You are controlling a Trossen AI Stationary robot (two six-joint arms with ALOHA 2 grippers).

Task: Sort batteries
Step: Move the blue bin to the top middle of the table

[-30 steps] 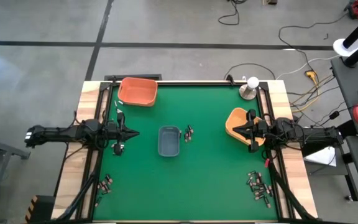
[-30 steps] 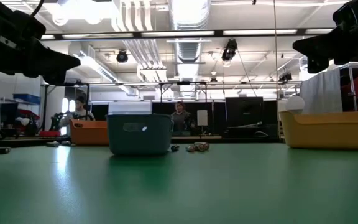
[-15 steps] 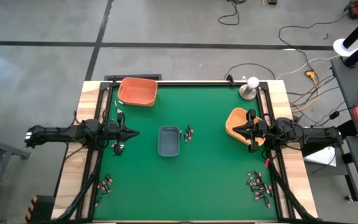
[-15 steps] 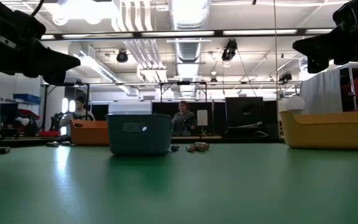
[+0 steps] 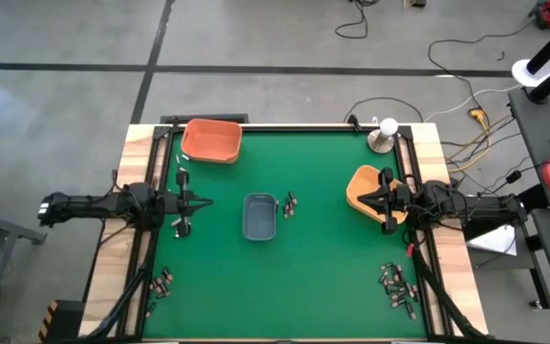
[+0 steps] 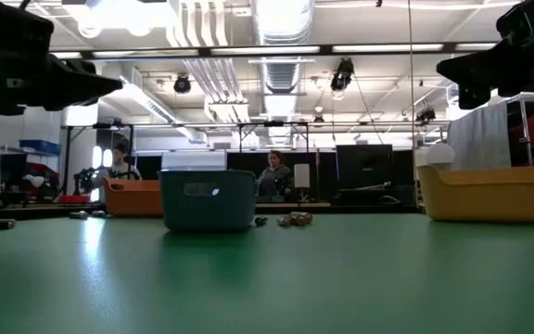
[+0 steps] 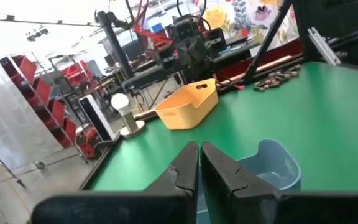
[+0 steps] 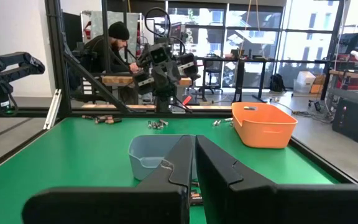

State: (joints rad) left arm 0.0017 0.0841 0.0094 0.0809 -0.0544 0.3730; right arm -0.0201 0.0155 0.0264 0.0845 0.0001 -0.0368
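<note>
A: High view — where are your batteries (image 5: 396, 285)?
B: Lower right of frame, more at lower left (image 5: 161, 282), some beside the blue-grey bin (image 5: 260, 217).

A: Wrist views?
B: Left gripper (image 7: 199, 163) and right gripper (image 8: 194, 157): jaws nearly closed, empty, likely parked before a pick.

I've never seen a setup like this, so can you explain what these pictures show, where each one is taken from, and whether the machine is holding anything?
It is a robot with two dark arms at a green table. One camera looks down from above, one sits at tabletop level, and one rides on each wrist. The left gripper and right gripper hover at opposite sides, fingers closed, holding nothing. On the table are an orange bin, a yellow-orange bin and a blue-grey bin. Small batteries lie in clusters: beside the blue-grey bin and in the near corners.
</note>
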